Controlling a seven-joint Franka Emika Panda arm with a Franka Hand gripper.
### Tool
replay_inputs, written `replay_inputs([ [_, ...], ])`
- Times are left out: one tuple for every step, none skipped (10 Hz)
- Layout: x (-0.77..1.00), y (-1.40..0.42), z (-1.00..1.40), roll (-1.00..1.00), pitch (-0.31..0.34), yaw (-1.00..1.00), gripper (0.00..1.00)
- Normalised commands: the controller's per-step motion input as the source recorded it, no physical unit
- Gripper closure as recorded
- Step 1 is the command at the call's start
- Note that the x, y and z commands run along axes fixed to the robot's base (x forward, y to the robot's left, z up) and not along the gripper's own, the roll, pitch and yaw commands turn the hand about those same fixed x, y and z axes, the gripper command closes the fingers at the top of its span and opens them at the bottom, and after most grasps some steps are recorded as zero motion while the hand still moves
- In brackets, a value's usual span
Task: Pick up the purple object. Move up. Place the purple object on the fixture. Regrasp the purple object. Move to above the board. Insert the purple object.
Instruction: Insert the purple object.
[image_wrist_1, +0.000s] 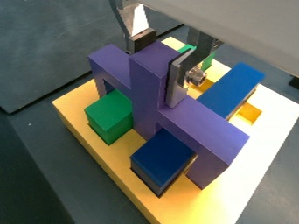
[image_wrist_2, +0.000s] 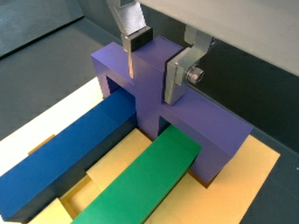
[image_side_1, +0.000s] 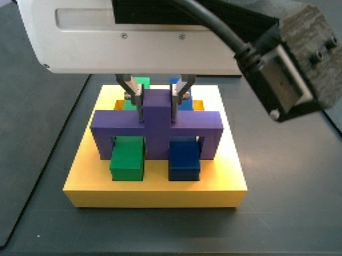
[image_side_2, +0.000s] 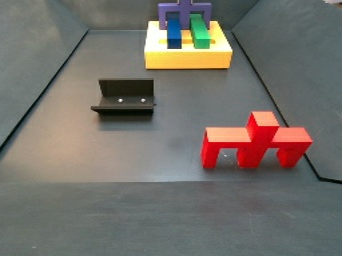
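The purple object (image_wrist_1: 193, 131) sits low on the yellow board (image_wrist_1: 274, 140), straddling the green bar (image_wrist_1: 111, 114) and the blue bar (image_wrist_1: 163, 157). Its legs reach down beside the bars and its central stub points up. My gripper (image_wrist_1: 158, 66) is above the board with one finger on each side of the stub and both plates against it. The same shows in the wrist view (image_wrist_2: 152, 74) and in a side view (image_side_1: 158, 92). In a side view the purple object (image_side_2: 171, 14) stands on the board (image_side_2: 187, 58) at the far end. The gripper is cut off there.
The dark fixture (image_side_2: 124, 97) stands empty on the floor left of centre. A red pronged piece (image_side_2: 257, 143) stands near the front right. Grey walls rise along the floor's left and right sides.
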Motion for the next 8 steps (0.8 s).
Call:
replay_inputs([
  [0.00, 0.00, -0.41, 0.19, 0.000, -0.11, 1.00],
  [-0.02, 0.03, -0.41, 0.08, 0.000, -0.02, 1.00],
  [-0.05, 0.03, -0.32, 0.00, -0.006, 0.00, 1.00],
  [-0.04, 0.00, -0.50, 0.00, -0.071, 0.00, 1.00],
  [-0.10, 0.00, -0.77, -0.03, -0.170, 0.00, 1.00],
  [-0.05, 0.00, -0.81, -0.08, -0.170, 0.00, 1.00],
  [0.00, 0.00, -0.32, 0.00, -0.047, 0.00, 1.00],
  [0.00, 0.00, 0.00, 0.00, 0.000, 0.00, 1.00],
])
